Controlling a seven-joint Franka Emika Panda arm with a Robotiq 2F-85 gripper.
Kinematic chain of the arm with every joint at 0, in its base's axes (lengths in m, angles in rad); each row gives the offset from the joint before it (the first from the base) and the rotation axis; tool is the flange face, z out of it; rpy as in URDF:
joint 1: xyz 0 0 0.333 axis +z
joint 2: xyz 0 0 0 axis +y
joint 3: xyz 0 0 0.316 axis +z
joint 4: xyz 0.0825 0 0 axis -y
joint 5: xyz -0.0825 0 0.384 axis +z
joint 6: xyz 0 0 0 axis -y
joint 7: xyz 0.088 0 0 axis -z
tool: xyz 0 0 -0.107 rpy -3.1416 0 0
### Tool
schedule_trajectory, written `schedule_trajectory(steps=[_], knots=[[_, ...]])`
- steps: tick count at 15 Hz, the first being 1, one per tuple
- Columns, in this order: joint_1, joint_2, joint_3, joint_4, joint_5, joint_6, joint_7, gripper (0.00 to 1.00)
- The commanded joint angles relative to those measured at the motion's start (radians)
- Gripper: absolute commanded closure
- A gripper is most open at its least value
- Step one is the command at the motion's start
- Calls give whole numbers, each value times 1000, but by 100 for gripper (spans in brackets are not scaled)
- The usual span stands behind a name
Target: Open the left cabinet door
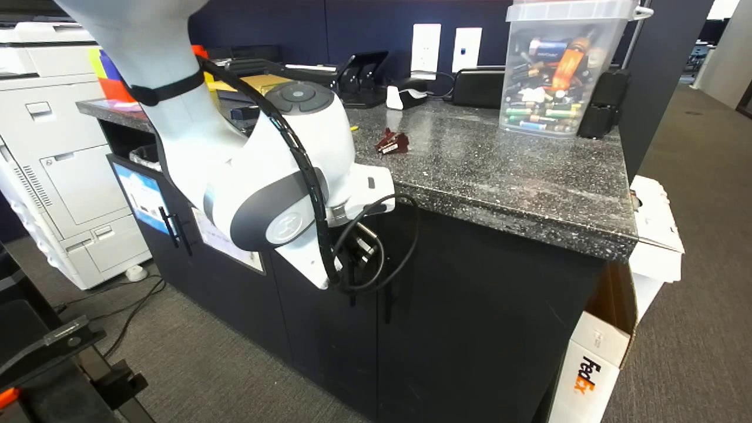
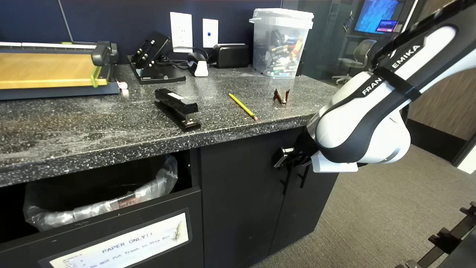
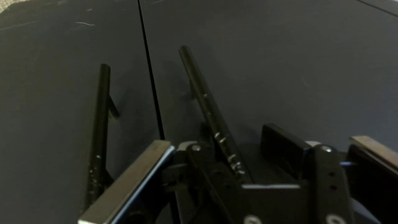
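Observation:
The left cabinet door is a flat black panel that shows in both exterior views (image 1: 329, 335) (image 2: 238, 208), and it stands shut. In the wrist view, which stands upside down, it is the panel right of the dark seam (image 3: 295, 71). Its slim black bar handle (image 3: 205, 96) runs down between my gripper's (image 3: 244, 146) fingers, nearer the finger on the picture's left. A wide gap stays on the other side, so the gripper is open around the bar. In an exterior view my gripper (image 2: 292, 158) is at the handle's (image 2: 286, 182) upper end. The handle's upper end is hidden.
The twin door's bar handle (image 3: 101, 124) is close beside my gripper, across the seam. The stone countertop edge (image 2: 223, 136) overhangs just above. A stapler (image 2: 178, 108), a pencil (image 2: 241, 106) and a staple remover (image 2: 281, 96) lie on top. A FedEx box (image 1: 587, 370) stands by the cabinet's end.

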Motion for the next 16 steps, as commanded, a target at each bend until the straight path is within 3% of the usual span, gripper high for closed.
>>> schedule_trajectory(steps=[1,3,7,10,13,16], knots=[[-22,27,10,10,-33,76,8,86],[-18,15,-4,-30,-28,120,21,100],[44,-31,-82,-144,15,179,75,96],[129,-90,-153,-290,56,226,112,97],[192,-131,-160,-396,81,270,138,98],[210,-164,-146,-442,113,268,195,98]])
